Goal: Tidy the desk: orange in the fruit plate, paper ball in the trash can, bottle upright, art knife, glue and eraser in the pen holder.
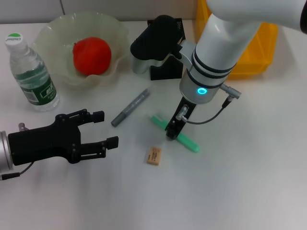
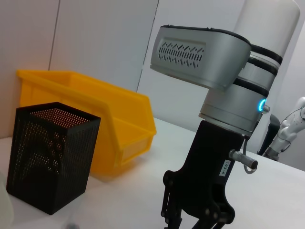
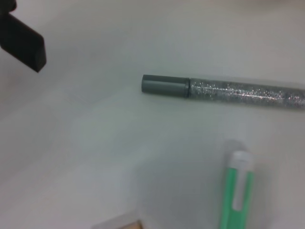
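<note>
The green art knife (image 1: pixel 188 140) (image 3: pixel 237 191) lies on the white desk, and my right gripper (image 1: pixel 171 132) (image 2: pixel 193 222) stands right over its middle, closing. The grey glitter glue (image 1: pixel 130 108) (image 3: pixel 224 90) lies just to its left. Nearer the front lies the tan eraser (image 1: pixel 153 155). My left gripper (image 1: pixel 106 128) hovers open and empty at the front left. The orange (image 1: pixel 91 55) sits in the fruit plate (image 1: pixel 53 33). The bottle (image 1: pixel 29 72) stands upright at the far left. The black mesh pen holder (image 1: pixel 165 69) (image 2: pixel 50 152) is behind my right arm. The paper ball is out of view.
A yellow bin (image 1: pixel 249 52) (image 2: pixel 114 119) stands at the back right beside the pen holder. My right arm's silver and black wrist (image 1: pixel 153 45) hangs in front of the pen holder. White desk stretches along the front and right.
</note>
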Tool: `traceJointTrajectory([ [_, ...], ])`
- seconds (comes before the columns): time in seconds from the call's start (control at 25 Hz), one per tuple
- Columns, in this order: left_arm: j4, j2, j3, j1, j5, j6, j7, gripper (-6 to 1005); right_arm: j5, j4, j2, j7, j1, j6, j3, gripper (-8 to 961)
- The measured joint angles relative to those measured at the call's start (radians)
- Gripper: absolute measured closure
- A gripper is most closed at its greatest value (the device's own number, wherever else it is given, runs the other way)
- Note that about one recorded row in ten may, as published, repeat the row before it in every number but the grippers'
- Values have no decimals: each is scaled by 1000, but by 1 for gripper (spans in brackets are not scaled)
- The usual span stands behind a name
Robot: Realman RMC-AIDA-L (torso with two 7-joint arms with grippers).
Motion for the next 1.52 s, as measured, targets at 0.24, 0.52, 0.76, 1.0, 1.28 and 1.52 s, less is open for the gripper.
traceJointTrajectory([
  [0.24,-1,0,-2,0,0,0,0,179,0,2,0,0,1,-1,0,660],
  [0.52,-5,0,-2,-5,0,0,0,180,0,2,0,-1,1,-1,0,740],
  [0.76,-5,0,-2,-7,0,-3,1,181,-7,4,0,-3,1,0,2,763],
  [1.0,-5,0,-2,-8,0,-3,1,182,-8,4,-1,-8,1,-2,3,786],
  [1.28,-5,0,-4,-9,0,-3,0,183,-28,-85,-16,-22,-47,-49,75,785],
  [1.52,-5,1,-5,-11,-1,-3,0,185,-163,-330,-14,-85,-190,-179,332,782],
])
